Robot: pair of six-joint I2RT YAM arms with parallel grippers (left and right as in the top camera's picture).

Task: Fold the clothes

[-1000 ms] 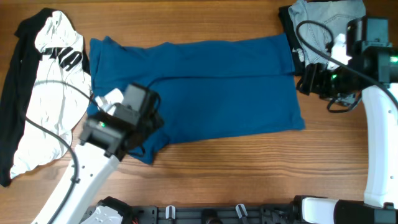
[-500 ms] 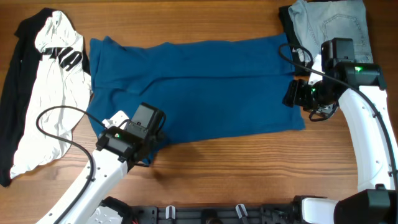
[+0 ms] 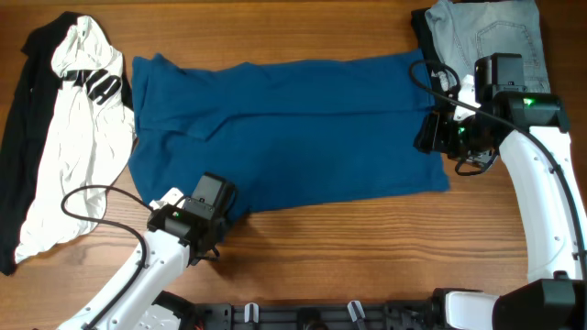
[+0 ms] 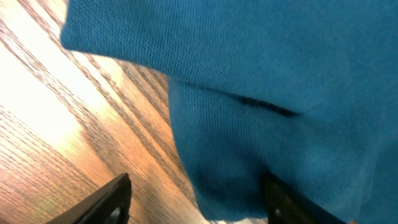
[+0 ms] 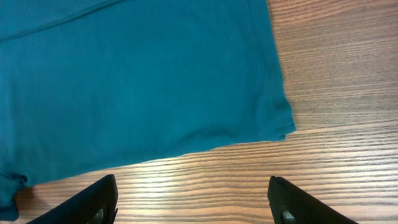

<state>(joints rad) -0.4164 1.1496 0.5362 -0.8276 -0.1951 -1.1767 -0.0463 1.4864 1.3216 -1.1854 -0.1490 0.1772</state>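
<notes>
Wooden table (image 3: 348,240) seen from above, with a deep-blue shirt (image 3: 303,128) spread flat across its middle, probably laid wide so that each arm can reach one end. A white striped top (image 3: 73,156) and a black garment (image 3: 16,137) wait heaped at the left edge, and pale jeans (image 3: 491,32) lie at the far right corner. The left gripper (image 4: 196,202) straddles the shirt's near left corner, jaws apart and not clamped. The right gripper (image 5: 196,202), also spread wide, hovers by the shirt's near edge, close to its right end.
</notes>
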